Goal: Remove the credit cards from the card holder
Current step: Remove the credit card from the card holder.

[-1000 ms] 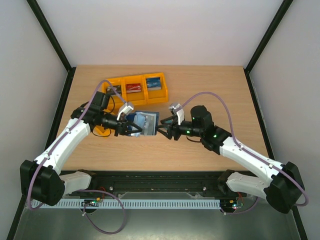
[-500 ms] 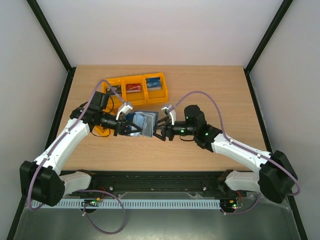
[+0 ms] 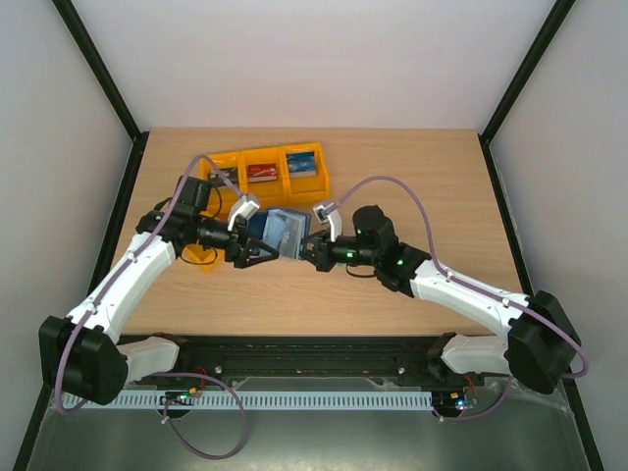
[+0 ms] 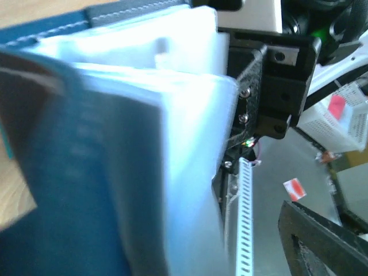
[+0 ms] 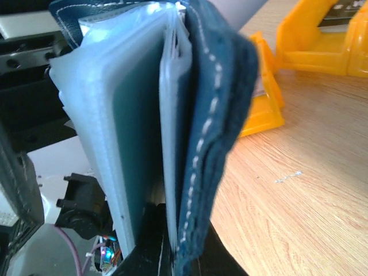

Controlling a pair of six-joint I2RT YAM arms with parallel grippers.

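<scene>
The card holder (image 3: 285, 232) hangs above the table between both arms, its navy cover open and its clear sleeves fanned out. My right gripper (image 3: 307, 249) is shut on its right edge. In the right wrist view the black fingers (image 5: 146, 241) pinch the stitched navy cover (image 5: 215, 115) together with a sleeve, and a dark teal face (image 5: 135, 144) shows inside another sleeve. My left gripper (image 3: 261, 247) stands open at the holder's left side. In the left wrist view the blurred holder (image 4: 115, 161) fills the left, apart from one finger (image 4: 322, 241). Credit cards (image 3: 261, 173) lie in the orange bins.
A row of three orange bins (image 3: 329, 177) stands behind the holder, holding dark, red and blue cards. One more orange bin (image 3: 201, 257) sits under the left arm. Bare wood table (image 3: 412, 177) stretches to the right and toward the front edge.
My right gripper moved left and shut on the holder's right edge. My left gripper opened and let go of the holder, which shifted slightly up and right.
</scene>
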